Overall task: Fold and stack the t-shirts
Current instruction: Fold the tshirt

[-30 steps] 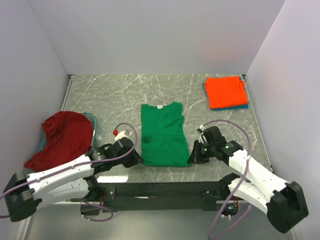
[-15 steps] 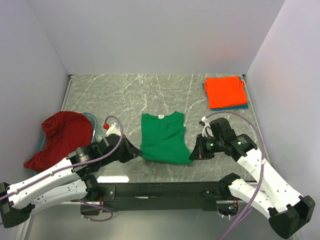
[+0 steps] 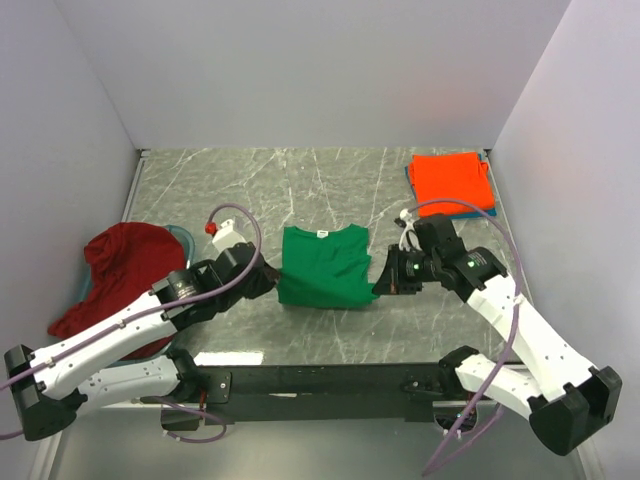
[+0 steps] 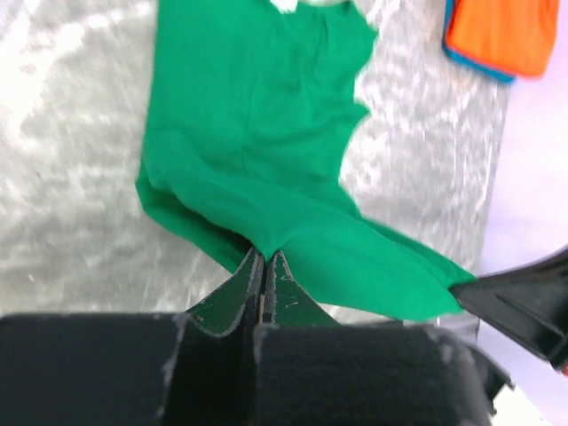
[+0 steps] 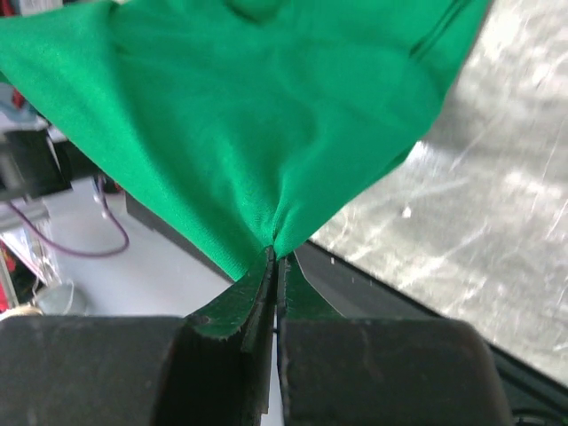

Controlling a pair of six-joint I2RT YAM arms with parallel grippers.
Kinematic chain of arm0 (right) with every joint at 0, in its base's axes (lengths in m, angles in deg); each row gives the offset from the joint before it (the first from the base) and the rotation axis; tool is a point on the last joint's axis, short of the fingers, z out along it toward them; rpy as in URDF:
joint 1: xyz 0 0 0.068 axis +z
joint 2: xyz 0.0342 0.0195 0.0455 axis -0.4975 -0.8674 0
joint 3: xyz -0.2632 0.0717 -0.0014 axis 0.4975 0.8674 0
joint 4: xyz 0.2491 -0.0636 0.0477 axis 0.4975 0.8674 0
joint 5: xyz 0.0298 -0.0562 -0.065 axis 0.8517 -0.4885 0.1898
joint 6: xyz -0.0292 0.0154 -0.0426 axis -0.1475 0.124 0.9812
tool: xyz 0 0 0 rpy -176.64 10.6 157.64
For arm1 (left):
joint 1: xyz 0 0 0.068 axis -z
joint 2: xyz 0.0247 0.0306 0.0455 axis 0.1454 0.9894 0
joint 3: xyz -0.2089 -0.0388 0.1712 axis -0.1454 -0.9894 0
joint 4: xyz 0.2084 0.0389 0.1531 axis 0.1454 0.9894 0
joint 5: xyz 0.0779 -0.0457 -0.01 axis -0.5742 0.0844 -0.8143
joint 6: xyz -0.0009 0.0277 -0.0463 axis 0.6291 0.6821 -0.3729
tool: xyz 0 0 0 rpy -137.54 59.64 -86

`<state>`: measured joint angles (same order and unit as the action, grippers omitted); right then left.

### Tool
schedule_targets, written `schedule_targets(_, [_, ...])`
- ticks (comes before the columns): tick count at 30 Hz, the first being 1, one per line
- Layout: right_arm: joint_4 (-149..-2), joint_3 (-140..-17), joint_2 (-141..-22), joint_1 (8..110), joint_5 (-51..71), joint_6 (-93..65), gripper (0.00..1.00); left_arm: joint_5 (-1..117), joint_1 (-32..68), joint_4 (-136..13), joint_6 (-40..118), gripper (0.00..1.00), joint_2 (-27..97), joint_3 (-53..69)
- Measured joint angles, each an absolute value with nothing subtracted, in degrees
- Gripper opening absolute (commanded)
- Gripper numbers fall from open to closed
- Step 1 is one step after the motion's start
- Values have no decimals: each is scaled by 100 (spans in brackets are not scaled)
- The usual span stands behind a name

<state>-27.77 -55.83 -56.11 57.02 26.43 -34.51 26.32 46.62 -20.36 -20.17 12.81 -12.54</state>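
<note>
A bright green t-shirt (image 3: 322, 262) lies mid-table, its white neck label (image 3: 322, 233) at the far end and its near hem lifted off the marble. My left gripper (image 3: 272, 289) is shut on the hem's left corner (image 4: 264, 248). On the opposite side, my right gripper (image 3: 381, 281) is shut on the right corner (image 5: 275, 244), the cloth stretched between the two. A folded orange-red t-shirt (image 3: 450, 182) rests on a teal-blue one (image 3: 478, 211) at the far right. A dark red t-shirt (image 3: 128, 272) lies crumpled at the left.
White walls close in the marble table (image 3: 240, 190) at the back and both sides. A teal-blue edge (image 3: 184, 240) peeks from under the dark red heap. A black rail (image 3: 320, 380) runs along the near edge between the arm bases.
Both grippers have carried the green shirt's near hem up and away from the near edge, toward the collar. The shirt's visible length has shortened as it folds over.
</note>
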Motion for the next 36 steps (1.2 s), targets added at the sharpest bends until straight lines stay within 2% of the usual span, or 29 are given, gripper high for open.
schedule_targets(14, [-3448, -6027, -6440, 5195, 2798, -3432, 1, 3181, 3287, -2782, -1117, 1, 2053, -922])
schedule_targets(36, [-4274, -6483, -8168, 4447, 3526, -3285, 0, 3718, 2319, -3588, -533, 1, 3799, -347])
